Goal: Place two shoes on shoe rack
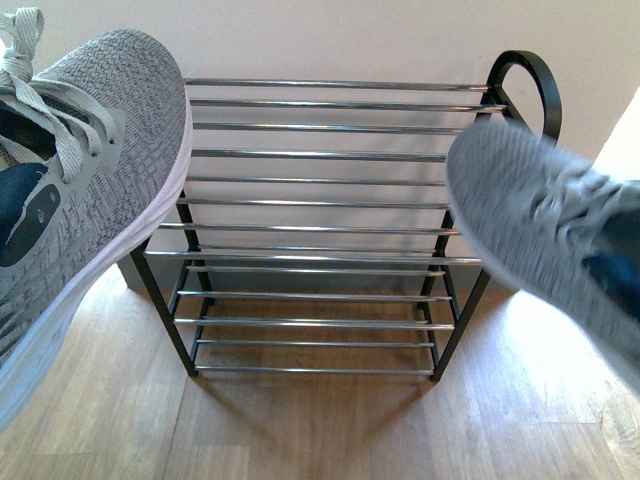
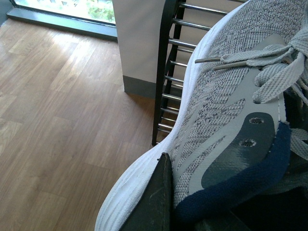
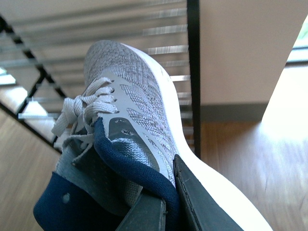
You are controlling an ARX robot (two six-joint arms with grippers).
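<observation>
Shoes, two: grey knit uppers, flat grey laces, white foam soles, navy padded collars. The left shoe (image 1: 90,170) hangs toe-up before the rack's left side. The right shoe (image 1: 540,215), blurred, hangs before its right side. Neither rests on a shelf; contact with the frame cannot be judged.

The rack (image 1: 320,204) has thin chrome bars in tiers and a black metal frame with a rounded top corner. It stands on a wood-plank floor (image 1: 300,430) against a pale wall (image 1: 350,40).

The front view shows no tool. In the left wrist view, the left tool (image 2: 175,192) has one dark finger flat against the left shoe's outer side and the other hidden inside; it is narrow, clamped on that shoe. In the right wrist view, both fingers of the right tool (image 3: 168,197) are closed narrow over the right shoe's navy collar.
</observation>
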